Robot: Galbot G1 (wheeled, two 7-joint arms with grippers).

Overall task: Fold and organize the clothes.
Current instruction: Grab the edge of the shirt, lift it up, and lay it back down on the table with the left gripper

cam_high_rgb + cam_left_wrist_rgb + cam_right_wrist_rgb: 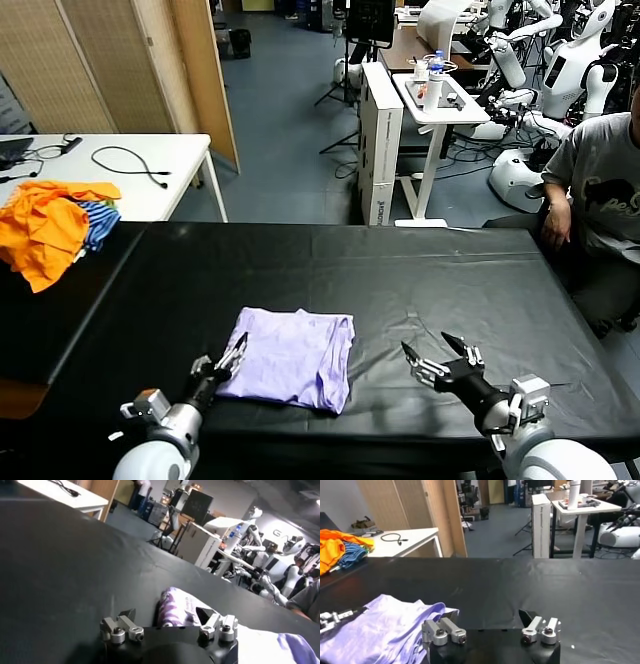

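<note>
At the T-shirt's point(295, 357) near edge, the left gripper point(224, 362) stands fully open; closing shallow could snag one layer. The right gripper point(437, 358) idles open.

This is a robotics lab or test hall. Several white humanoid robots point(570, 60) stand crowded in the far corner among cables on a grey-blue floor point(290, 140). A black-covered bench point(400, 280) fills the foreground, with a white bench point(130, 190) carrying loose cables beside it, a small white stand point(430, 105) holding bottles, wooden partition panels point(150, 70), and a seated person point(600, 190) watching.
</note>
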